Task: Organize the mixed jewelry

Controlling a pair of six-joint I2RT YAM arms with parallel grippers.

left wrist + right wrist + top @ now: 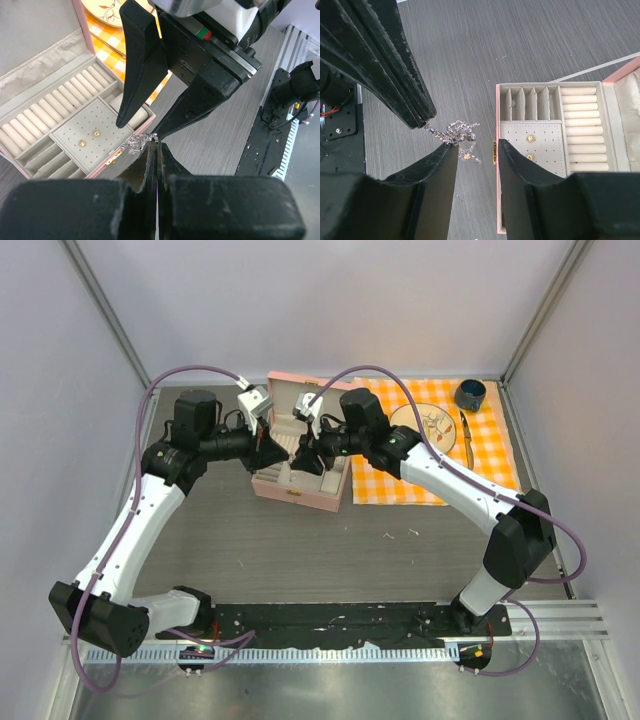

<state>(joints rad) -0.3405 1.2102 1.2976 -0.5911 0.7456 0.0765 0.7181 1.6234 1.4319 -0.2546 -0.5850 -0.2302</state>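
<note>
A thin silvery chain [458,133] hangs bunched in the air just in front of the open pink case [300,495]. My left gripper [156,144] is shut on one end of the chain [136,144]; it also shows in the right wrist view [419,119]. My right gripper [477,145] is open, its left fingertip [447,150] touching the bunch, its other finger over the case's front edge. In the top view both grippers [285,451] [303,456] meet over the case. Two gold studs [530,147] sit on the case's dotted panel. Tiny pale bits [432,421] lie on a plate.
The case [580,125] has ring rolls and small slots, lid up at the back. An orange checked cloth [400,485] at the right holds the plate [415,412], a gold knife [467,437] and a dark cup [470,394]. Small pale specks [390,536] lie on the grey table.
</note>
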